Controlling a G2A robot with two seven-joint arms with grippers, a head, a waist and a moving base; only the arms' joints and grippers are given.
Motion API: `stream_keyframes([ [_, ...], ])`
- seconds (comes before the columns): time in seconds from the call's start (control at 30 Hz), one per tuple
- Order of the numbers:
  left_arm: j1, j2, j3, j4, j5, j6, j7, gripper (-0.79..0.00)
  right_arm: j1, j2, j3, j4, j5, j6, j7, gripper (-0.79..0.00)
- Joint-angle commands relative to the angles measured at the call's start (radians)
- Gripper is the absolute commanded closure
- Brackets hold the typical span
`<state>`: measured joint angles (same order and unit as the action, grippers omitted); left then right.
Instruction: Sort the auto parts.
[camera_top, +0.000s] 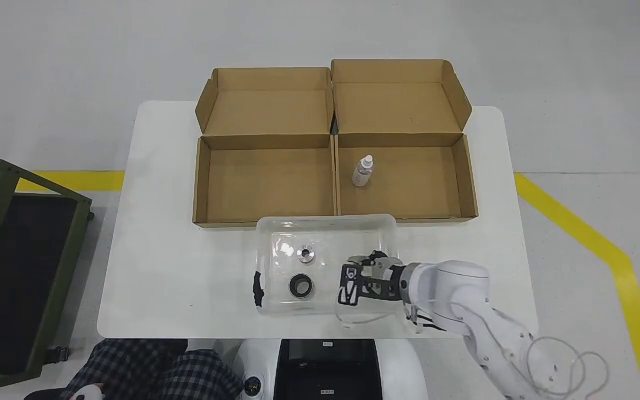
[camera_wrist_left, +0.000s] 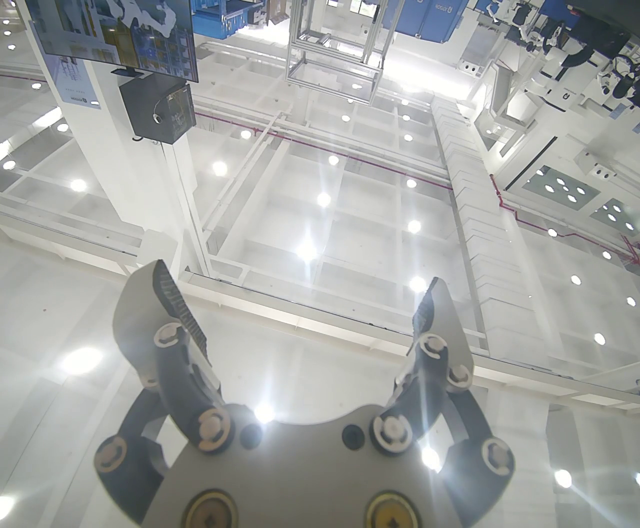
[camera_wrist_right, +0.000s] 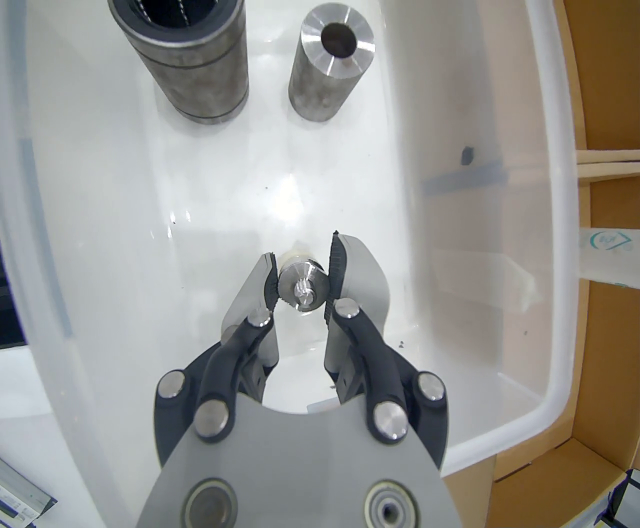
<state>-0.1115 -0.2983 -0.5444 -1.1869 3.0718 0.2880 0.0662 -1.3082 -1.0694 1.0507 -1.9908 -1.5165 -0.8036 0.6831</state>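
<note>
A see-through plastic bin (camera_top: 325, 222) sits on the white table (camera_top: 160, 250), at 6 o'clock from the table's middle. The right gripper (camera_wrist_right: 302, 280) is down inside the bin, at about 4 o'clock from the bin's middle. Its two fingers are squeezed onto a small metal part (camera_wrist_right: 303, 290), one finger on each side. The small metal part is round and shiny like a little silver drum, with a tiny pin sticking out of the middle of its flat end. There is a pale bit behind it (too hidden to tell what it is).

Two more parts stand in the bin. The dark ring part (camera_wrist_right: 182, 55) is a fat grey tube with a black hole, at 8 o'clock in the bin. The silver tube (camera_wrist_right: 330, 70) is thinner and bright on top, with a small dark hole, at 10 o'clock.

Two open cardboard boxes sit side by side at 12 o'clock on the table. The left box (camera_top: 265, 185) has a bare brown floor. The right box (camera_top: 420, 185) has a small white bottle (camera_top: 363, 171) in it.

The left gripper (camera_wrist_left: 297, 285) points up at the ceiling, with its fingers spread wide apart and nothing between them.
</note>
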Motion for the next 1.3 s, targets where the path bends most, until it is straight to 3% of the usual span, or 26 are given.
stream_keyframes([
  [0.0,0.000,0.000,0.000,0.000,0.000,0.000,0.000,-0.785,-0.002,0.001,0.005,-0.007,0.003,0.001,-0.016,0.000],
  [0.37,0.000,0.000,0.000,0.000,0.000,0.000,0.000,-0.785,0.010,0.006,0.031,-0.030,0.044,-0.023,-0.183,0.000],
  [0.93,0.000,0.000,0.000,0.000,0.000,0.000,0.000,-0.785,0.103,0.003,0.066,0.040,0.103,-0.066,-0.697,0.000],
  [1.27,0.000,0.000,0.000,0.000,0.000,0.000,0.000,-0.785,0.100,0.010,0.151,0.031,0.166,-0.051,-0.860,0.000],
])
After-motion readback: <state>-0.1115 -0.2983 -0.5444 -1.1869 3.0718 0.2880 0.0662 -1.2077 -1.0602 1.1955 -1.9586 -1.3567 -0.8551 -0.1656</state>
